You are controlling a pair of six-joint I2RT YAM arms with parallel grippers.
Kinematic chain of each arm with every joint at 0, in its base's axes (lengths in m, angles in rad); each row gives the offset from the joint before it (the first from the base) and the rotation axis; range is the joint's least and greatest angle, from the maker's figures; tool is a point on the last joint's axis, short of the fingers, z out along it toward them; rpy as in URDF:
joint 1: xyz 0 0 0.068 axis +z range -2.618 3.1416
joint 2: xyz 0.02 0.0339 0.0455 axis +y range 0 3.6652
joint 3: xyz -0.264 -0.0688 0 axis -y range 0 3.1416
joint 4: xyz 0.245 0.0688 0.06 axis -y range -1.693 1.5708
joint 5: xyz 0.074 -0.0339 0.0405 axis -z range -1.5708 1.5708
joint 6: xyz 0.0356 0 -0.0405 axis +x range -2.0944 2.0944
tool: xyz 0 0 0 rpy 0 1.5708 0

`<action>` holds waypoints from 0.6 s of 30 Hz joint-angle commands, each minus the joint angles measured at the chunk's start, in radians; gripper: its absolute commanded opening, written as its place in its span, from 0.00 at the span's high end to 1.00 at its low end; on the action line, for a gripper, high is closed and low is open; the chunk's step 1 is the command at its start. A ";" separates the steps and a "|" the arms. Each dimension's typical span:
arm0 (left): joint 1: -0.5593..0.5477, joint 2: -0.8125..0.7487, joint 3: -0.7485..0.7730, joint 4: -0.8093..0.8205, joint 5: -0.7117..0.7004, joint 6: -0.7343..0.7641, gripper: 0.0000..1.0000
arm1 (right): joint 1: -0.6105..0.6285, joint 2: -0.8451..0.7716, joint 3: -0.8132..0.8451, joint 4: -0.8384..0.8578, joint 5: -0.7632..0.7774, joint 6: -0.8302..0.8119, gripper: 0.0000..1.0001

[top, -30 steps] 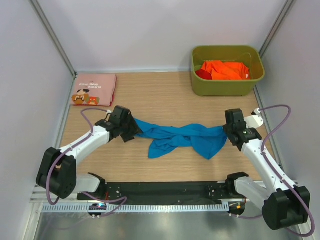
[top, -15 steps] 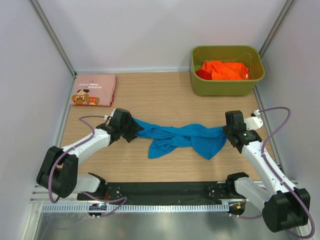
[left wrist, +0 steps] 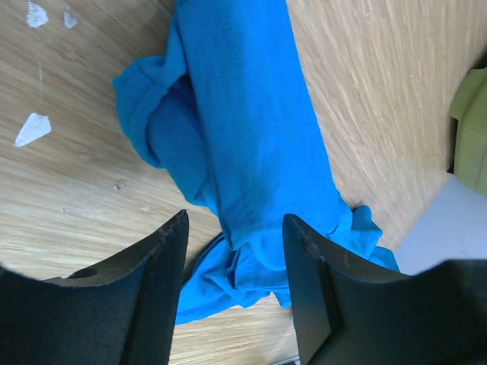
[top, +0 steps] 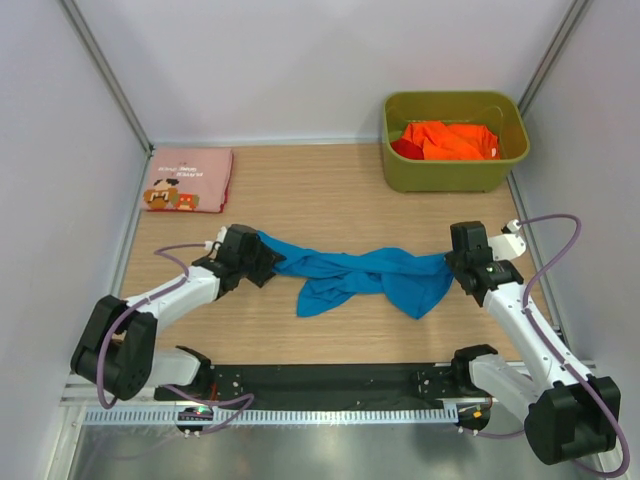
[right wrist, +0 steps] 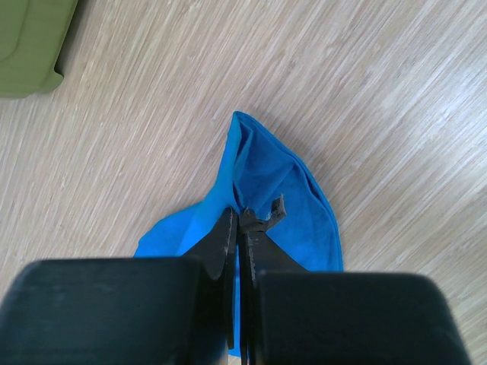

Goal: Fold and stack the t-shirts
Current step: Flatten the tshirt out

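So we've got the blue t-shirt (top: 360, 275) lying in a twisted, bunched-up strip across the middle of the desk (top: 330, 190), strung between the two arms. The right hand (top: 455, 270) is at its right end, fingers squeezed together on a fold of the blue cloth; we see the pinch clearly in the right wrist view (right wrist: 240, 217). The left hand (top: 268, 262) is at the other end with its fingers apart, and the rolled cloth runs between them (left wrist: 236, 224) with a bit of gap on one side. Further out, a folded pink t-shirt (top: 188, 180) sits flat in the far left corner. The orange t-shirt (top: 450, 140) and a red t-shirt (top: 405, 148) are crumpled inside the olive bin (top: 450, 178) at the far right.
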 commanded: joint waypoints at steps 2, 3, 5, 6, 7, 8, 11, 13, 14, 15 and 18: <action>0.001 0.010 0.014 0.072 -0.023 -0.021 0.49 | -0.002 -0.015 -0.003 0.027 0.007 -0.003 0.99; 0.001 0.015 0.016 0.073 -0.025 -0.021 0.50 | -0.003 -0.013 -0.003 0.029 0.007 -0.003 0.99; 0.000 0.021 0.020 0.076 -0.018 -0.018 0.54 | -0.002 -0.015 -0.003 0.027 0.008 -0.005 0.99; 0.000 0.030 0.020 0.078 -0.017 -0.019 0.55 | -0.002 -0.012 -0.003 0.029 0.010 -0.006 0.99; 0.000 0.033 0.022 0.078 -0.011 -0.021 0.57 | -0.003 -0.012 -0.003 0.030 0.010 -0.006 0.99; 0.000 0.036 0.025 0.080 -0.006 -0.022 0.58 | -0.003 -0.012 -0.003 0.030 0.010 -0.005 0.99; -0.006 0.042 0.023 0.081 -0.005 -0.027 0.64 | -0.003 -0.001 -0.002 0.036 0.007 -0.005 0.99; -0.006 0.045 0.023 0.083 -0.006 -0.027 0.70 | -0.003 0.001 0.000 0.036 0.004 -0.005 0.99; -0.006 0.045 0.025 0.086 -0.006 -0.027 0.73 | -0.002 0.004 0.000 0.035 0.005 -0.008 0.99; -0.008 0.045 0.025 0.084 -0.006 -0.027 0.77 | -0.003 0.005 0.000 0.036 0.005 -0.006 0.99; -0.006 0.035 0.033 0.080 -0.009 -0.010 0.92 | -0.002 0.002 0.001 0.035 0.014 -0.015 0.99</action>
